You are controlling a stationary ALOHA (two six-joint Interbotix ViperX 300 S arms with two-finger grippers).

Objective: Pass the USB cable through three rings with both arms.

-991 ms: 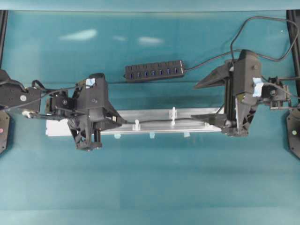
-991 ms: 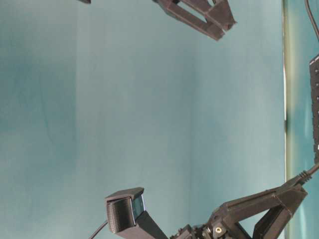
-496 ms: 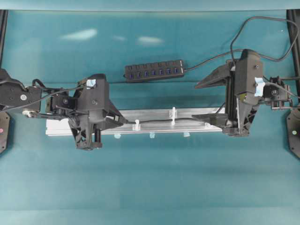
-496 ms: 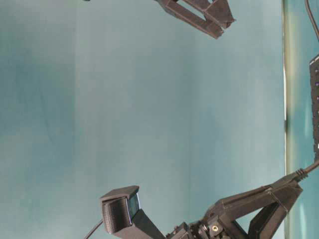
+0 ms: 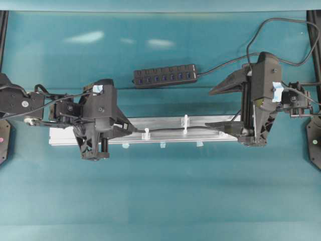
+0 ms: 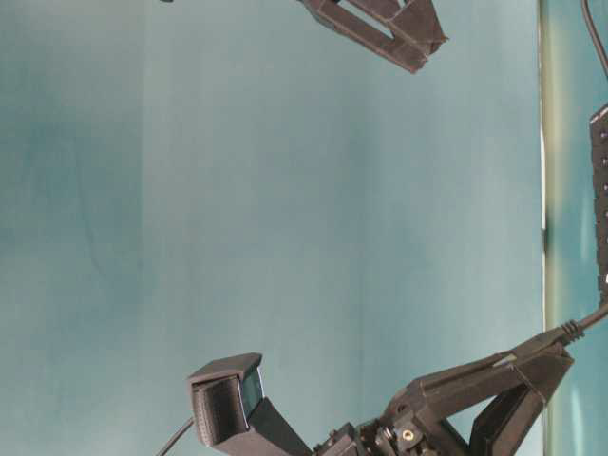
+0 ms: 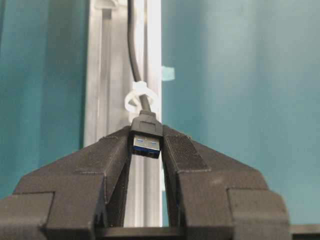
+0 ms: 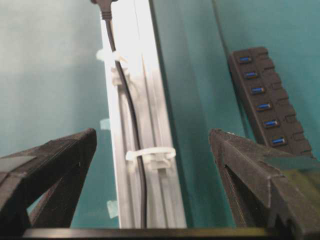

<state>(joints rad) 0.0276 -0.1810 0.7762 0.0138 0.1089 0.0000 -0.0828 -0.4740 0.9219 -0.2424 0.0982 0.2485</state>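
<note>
brushed silver metal rail point(image 7: 102, 75); translucent plastic rings point(image 8: 150, 156); matt black cable point(image 8: 131, 115).

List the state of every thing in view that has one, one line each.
Left end effector: shut on the plug.
Right end effector: open, holding nothing.
Plug: gripped, just past a ring.
Cable: lying along the rail, threaded through the rings in view.
Rings: upright on the rail.
Rail: flat on the table.
Hub: sockets unoccupied.

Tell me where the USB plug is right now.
The USB plug is pinched in the left gripper, just past a ring on the rail.
</note>
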